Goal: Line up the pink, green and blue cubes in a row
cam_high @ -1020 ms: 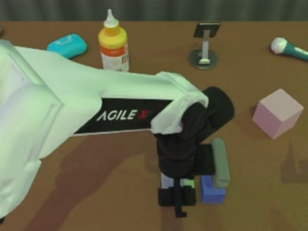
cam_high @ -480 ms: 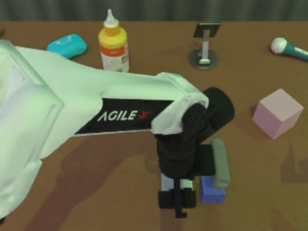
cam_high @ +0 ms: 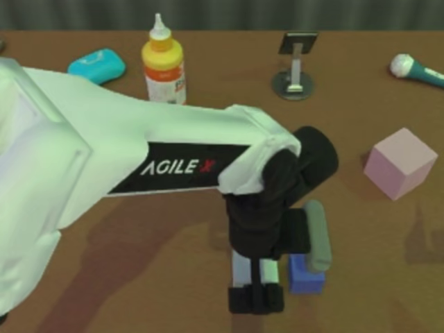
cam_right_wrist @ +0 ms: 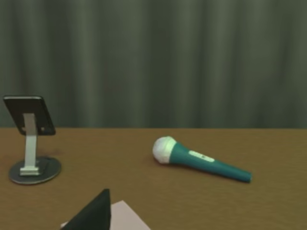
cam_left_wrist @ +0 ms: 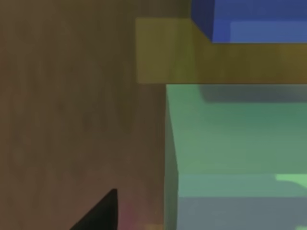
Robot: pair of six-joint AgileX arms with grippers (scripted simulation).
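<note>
Fingers of the left gripper point(cam_high: 255, 295) straddle the green cube point(cam_left_wrist: 240, 158), but whether they pinch it or stand apart I cannot tell; it sits just left of the blue cube point(cam_high: 306, 274), near the table's point(cam_high: 139, 263) front middle. To do this well, I'd square green against blue, edges flush. Three cubes, one per colour; the pink cube point(cam_high: 400, 162) waits well apart at right.

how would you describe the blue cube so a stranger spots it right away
Follow the big white left arm to its black end effector near the table's front edge. Just right of it, beside the green cube, sits the blue cube. It is the smallest, darkest block; the pink cube stands far right.
</note>
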